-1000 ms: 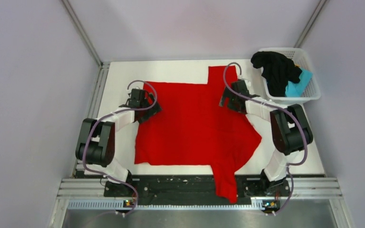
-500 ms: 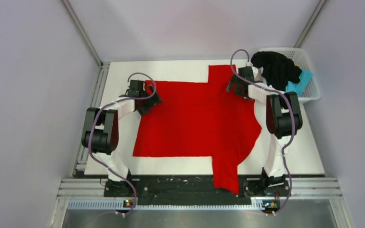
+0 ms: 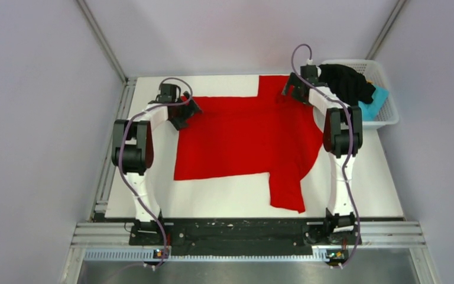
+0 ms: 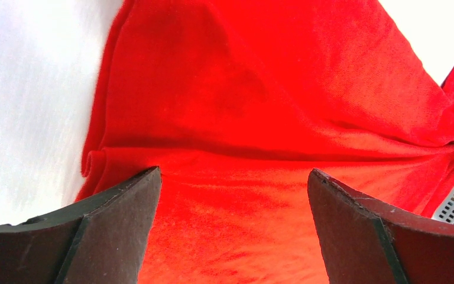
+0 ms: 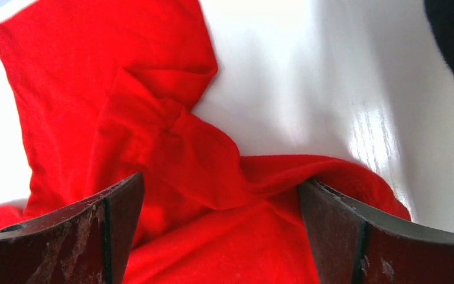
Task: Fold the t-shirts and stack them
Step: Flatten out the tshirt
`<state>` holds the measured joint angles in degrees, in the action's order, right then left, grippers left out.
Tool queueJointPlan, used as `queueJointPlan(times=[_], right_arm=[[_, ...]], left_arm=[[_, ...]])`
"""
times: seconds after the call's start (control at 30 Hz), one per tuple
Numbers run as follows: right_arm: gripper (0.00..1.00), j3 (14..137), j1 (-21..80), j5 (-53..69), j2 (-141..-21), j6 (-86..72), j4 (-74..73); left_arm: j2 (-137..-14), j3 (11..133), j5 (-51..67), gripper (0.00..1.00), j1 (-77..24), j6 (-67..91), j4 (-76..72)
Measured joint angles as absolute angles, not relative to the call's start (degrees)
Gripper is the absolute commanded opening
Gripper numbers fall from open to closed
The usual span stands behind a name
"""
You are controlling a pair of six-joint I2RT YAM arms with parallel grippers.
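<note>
The red t-shirt (image 3: 242,139) lies spread on the white table (image 3: 224,198), one sleeve toward the far edge and one toward the near edge. My left gripper (image 3: 186,112) is over its far left corner, and my right gripper (image 3: 289,93) is over its far right shoulder by the far sleeve. In the left wrist view the gripper (image 4: 233,171) is open, with red cloth (image 4: 248,100) flat under the spread fingers. In the right wrist view the gripper (image 5: 220,177) is open over bunched red cloth (image 5: 171,142). The black t-shirt (image 3: 346,83) and the teal t-shirt (image 3: 378,97) lie in the basket.
The white lattice basket (image 3: 384,121) stands at the far right corner, close to my right arm. Grey walls and metal posts enclose the table on three sides. A black rail (image 3: 230,228) runs along the near edge between the arm bases.
Both arms have stretched toward the far edge, and the red t-shirt has slid that way with them. Its near sleeve no longer hangs over the front rail.
</note>
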<state>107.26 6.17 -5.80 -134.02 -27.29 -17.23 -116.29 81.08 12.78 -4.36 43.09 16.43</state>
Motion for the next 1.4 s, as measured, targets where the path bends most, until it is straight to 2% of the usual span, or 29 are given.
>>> queueJointPlan(times=[0.1, 0.2, 0.37, 0.57, 0.77, 0.87, 1.07, 1.17, 1.27, 1.4], right_arm=[[0.99, 107.4, 6.2, -3.2, -133.6, -25.7, -18.8], [0.99, 100.0, 7.0, -3.7, -128.2, -23.6, -19.7], [0.99, 77.1, 12.0, -5.8, -106.2, -20.9, -19.6], [0.99, 58.1, 15.0, -2.5, -82.5, -21.9, -14.2], [0.99, 41.1, 14.3, -3.4, -65.5, -25.2, -11.5], [0.99, 35.8, 14.3, -3.7, -58.1, -26.1, -10.6], [0.99, 29.8, 14.3, -4.6, -46.3, -26.8, -7.4], [0.99, 29.2, 14.3, -4.8, -44.4, -26.8, -6.0], [0.99, 29.1, 14.3, -5.3, -44.3, -26.9, -5.4], [0.99, 28.8, 14.3, -6.1, -44.6, -26.9, -5.3]], left_arm=[[-116.1, 81.5, 12.3, 0.99, -4.0, 42.9, 17.8], [-112.5, 78.0, 10.8, 0.99, -3.7, 42.5, 18.5], [-94.8, 64.5, 4.7, 0.99, -4.8, 42.5, 21.1], [-70.8, 47.6, -7.7, 0.99, -10.1, 46.1, 27.6], [-57.2, 31.3, -10.1, 0.98, -10.3, 49.7, 33.4], [-54.1, 26.5, -9.1, 0.96, -10.3, 50.9, 33.8], [-57.3, 26.0, -7.4, 0.82, -10.3, 51.3, 28.3], [-60.7, 27.2, -7.4, 0.68, -10.3, 51.4, 25.7], [-64.6, 28.7, -7.1, 0.49, -10.3, 51.2, 23.5], [-67.9, 29.4, -5.6, 0.34, -10.2, 50.9, 20.3]])
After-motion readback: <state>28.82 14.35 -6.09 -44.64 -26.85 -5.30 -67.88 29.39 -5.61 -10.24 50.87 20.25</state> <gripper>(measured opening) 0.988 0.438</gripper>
